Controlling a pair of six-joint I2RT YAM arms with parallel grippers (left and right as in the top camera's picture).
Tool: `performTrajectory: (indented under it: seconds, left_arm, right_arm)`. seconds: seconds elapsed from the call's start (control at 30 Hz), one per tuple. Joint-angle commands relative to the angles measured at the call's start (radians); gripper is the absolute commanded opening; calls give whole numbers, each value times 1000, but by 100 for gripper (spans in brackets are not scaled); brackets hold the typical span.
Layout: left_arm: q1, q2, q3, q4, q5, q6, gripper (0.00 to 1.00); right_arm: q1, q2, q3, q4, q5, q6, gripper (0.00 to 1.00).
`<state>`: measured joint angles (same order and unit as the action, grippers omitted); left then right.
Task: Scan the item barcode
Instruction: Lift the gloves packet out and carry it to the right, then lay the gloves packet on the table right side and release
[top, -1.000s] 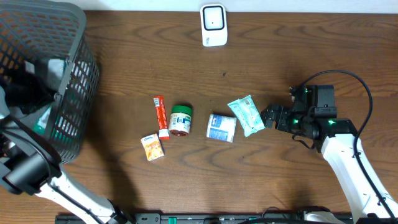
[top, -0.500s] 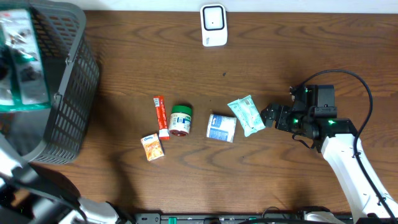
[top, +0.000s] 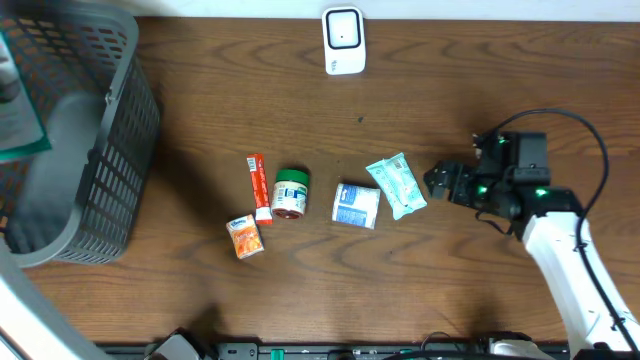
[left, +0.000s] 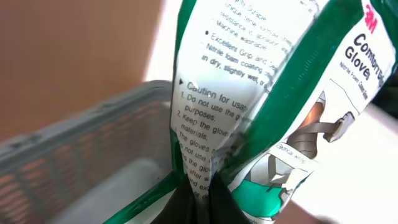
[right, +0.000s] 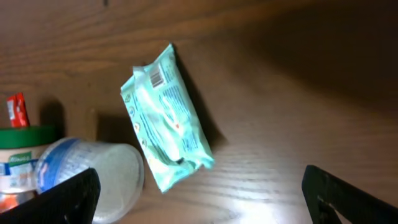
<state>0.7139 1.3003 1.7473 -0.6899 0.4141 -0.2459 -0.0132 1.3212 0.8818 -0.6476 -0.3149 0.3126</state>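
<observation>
The left end effector (left: 200, 208) is pinching the glove pack (left: 249, 93), high above the basket (top: 120, 150). The right end effector (top: 438, 181) is spread beside the wipes (top: 397, 185). Pickup looks done; next the pack must reach the scanner (top: 343, 40), barcode facing it.

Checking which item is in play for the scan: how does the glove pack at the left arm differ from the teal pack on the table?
The glove pack is pinched in the shut left gripper above the basket; the teal pack lies flat on the table, untouched. The glove pack is green and white with printed text; the teal pack is pale teal, its barcode facing up. Both are soft plastic packs.
</observation>
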Motion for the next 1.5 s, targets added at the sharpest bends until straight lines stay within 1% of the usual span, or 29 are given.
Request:
performTrajectory:
  seconds: [0.0,0.07,0.13,0.23,0.3,0.43,0.53,0.6,0.73,0.87,1.1,1.17,1.3,1.47]
  left_arm:
    - [-62,-48,13,-29,156,-68,7]
    - [-143,-61,13,-92,236,-67,7]
    - [-221,-59,13,-153,269,-66,7]
    - [-385,-39,5,-247,282,-66,7]
    - [-521,-15,-16,-270,282,-68,7]
    - [-773,69,-49,-267,267,-74,7]
    - [-945,163,-49,-258,250,-74,7]
    - [-1054,238,-49,-220,247,-74,7]
    - [-1220,369,-49,-117,247,-92,7]
    - [-1353,493,-49,-37,176,-155,7]
    - [-1534,650,-49,73,168,-156,7]
    - [-1584,691,-49,109,124,-156,7]
    - [-1653,754,-49,143,-18,-155,7]
    - [-1702,811,-49,201,-39,-144,7]
  right_arm:
    - [-39,-1,142,-79,-18,-43,99]
    - [-70,-1,238,-165,-15,-56,99]
    - [-101,-1,304,-223,-15,-55,99]
    - [-157,-1,398,-301,-15,-55,99]
    - [-200,-1,453,-348,-26,-53,99]
    - [-278,-1,536,-427,-85,-51,99]
    - [-325,-1,594,-484,-90,-53,99]
    - [-349,-1,621,-515,-90,-53,99]
    - [-377,-1,652,-552,-90,-62,99]
    - [-392,-1,668,-571,-90,-79,99]
    - [-406,-1,727,-584,-90,-87,99]
    - [-406,-1,739,-587,-90,-86,99]
    - [-406,-1,740,-603,-90,-92,99]
    - [-406,-1,740,-627,-85,-117,99]
